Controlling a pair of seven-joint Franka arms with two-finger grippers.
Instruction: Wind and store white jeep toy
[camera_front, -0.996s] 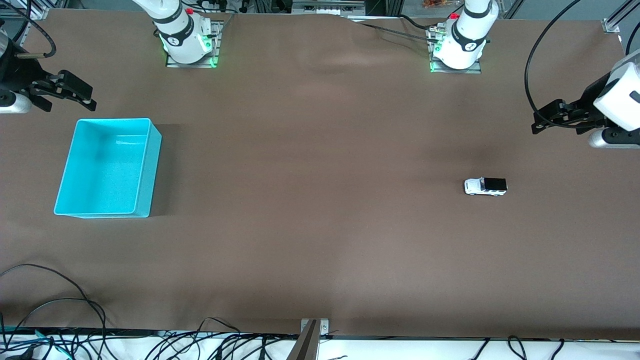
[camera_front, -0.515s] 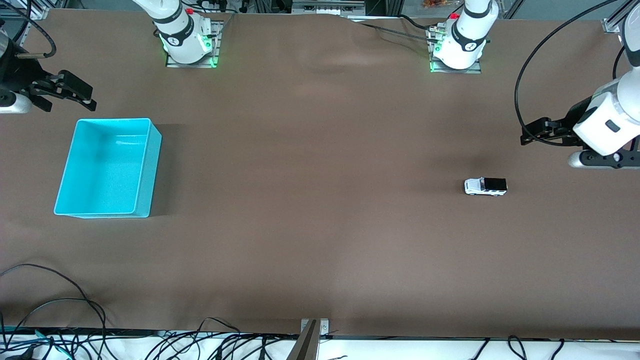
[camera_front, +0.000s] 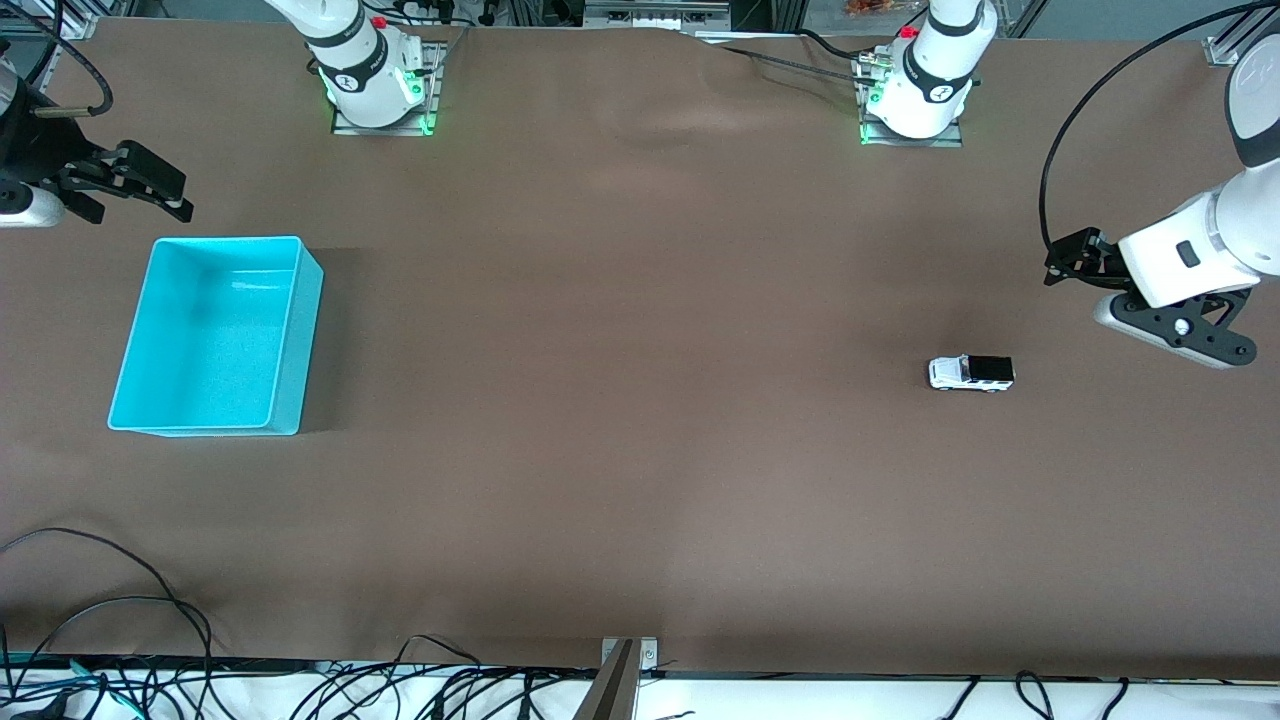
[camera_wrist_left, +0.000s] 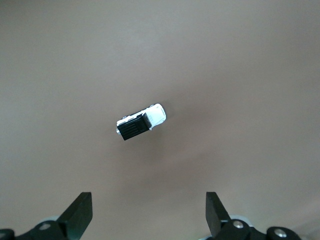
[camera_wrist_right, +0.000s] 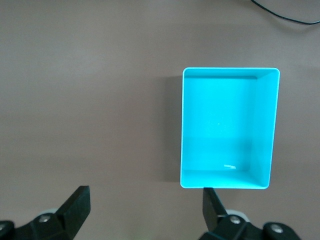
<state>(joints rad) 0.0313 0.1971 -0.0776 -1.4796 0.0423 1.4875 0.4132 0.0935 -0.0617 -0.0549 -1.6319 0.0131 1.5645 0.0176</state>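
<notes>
Comparing successive views, the left pincer (camera_front: 1068, 262) had swung in above the brown worktop (camera_front: 640, 450) toward the small white jeep toy with black rear roof (camera_front: 971, 372), fingers spread, nothing held. Approach stage only. The right pincer (camera_front: 150, 190) waited, spread, beside the turquoise rectangular plastic bin (camera_front: 285, 330).

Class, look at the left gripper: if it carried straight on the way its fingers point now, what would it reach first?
Most likely the bare table just short of the white jeep toy. The left gripper is open, pointing down, the jeep a little ahead of its fingertips. Depth is uncertain, so it might touch the toy.
</notes>
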